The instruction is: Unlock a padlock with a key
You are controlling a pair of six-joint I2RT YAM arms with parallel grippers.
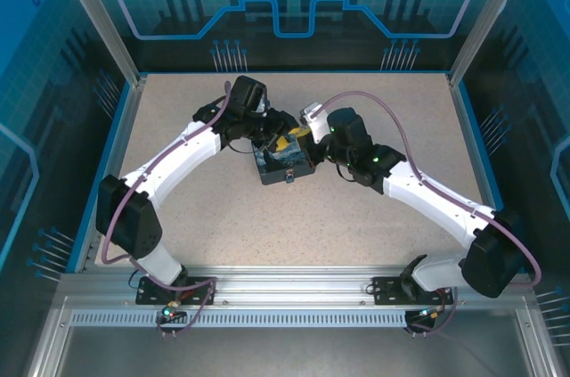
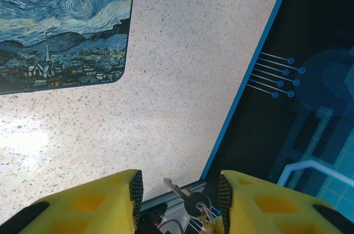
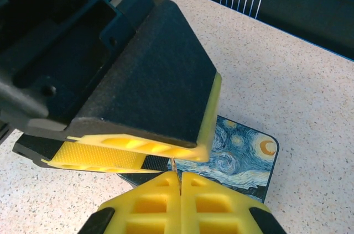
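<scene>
Left wrist: key (image 2: 191,202) within half-open left gripper (image 2: 180,177); right gripper (image 3: 178,178) pinched

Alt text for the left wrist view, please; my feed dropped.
A small key on a ring shows between the left gripper's half-open yellow fingers at the bottom edge. Beyond them is speckled table, with a corner of the Starry Night tin at upper left.
</scene>
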